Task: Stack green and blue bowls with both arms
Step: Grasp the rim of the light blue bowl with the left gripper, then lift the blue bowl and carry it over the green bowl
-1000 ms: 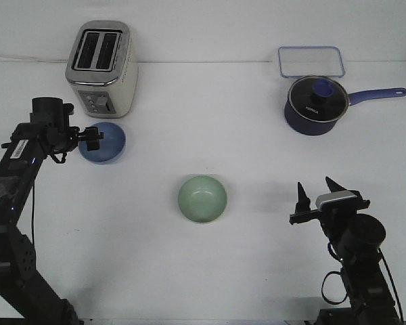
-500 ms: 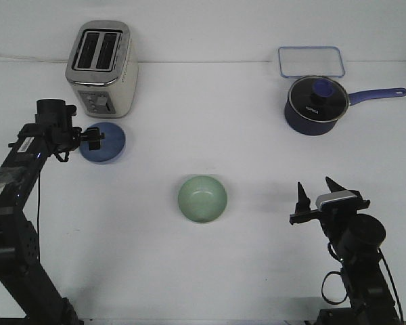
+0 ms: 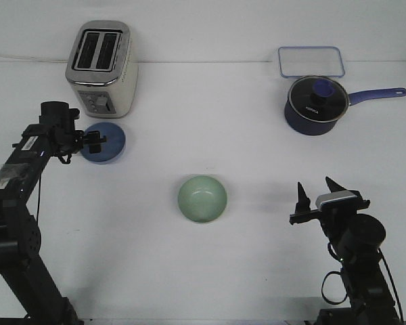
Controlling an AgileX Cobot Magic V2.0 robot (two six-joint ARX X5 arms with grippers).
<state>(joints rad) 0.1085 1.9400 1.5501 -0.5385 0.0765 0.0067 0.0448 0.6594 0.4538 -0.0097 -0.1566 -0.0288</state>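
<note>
The periwinkle blue bowl (image 3: 108, 143) sits on the white table just in front of the toaster. My left gripper (image 3: 95, 141) is at the bowl's left rim with its fingers apart, one on each side of the rim; I cannot see a firm grip. The pale sage green bowl (image 3: 202, 198) stands upright and alone at the table's middle. My right gripper (image 3: 314, 184) is open and empty, with its fingers pointing up. It is to the right of the green bowl and well apart from it.
A cream and chrome toaster (image 3: 100, 69) stands at the back left, close behind the blue bowl. A dark navy saucepan with a glass lid (image 3: 314, 103) and a clear rectangular container (image 3: 310, 61) stand at the back right.
My left arm has shifted a little right and down, bringing the gripper further over the blue bowl's left rim. The bowl looks the same. The right arm and the green bowl have not moved.
</note>
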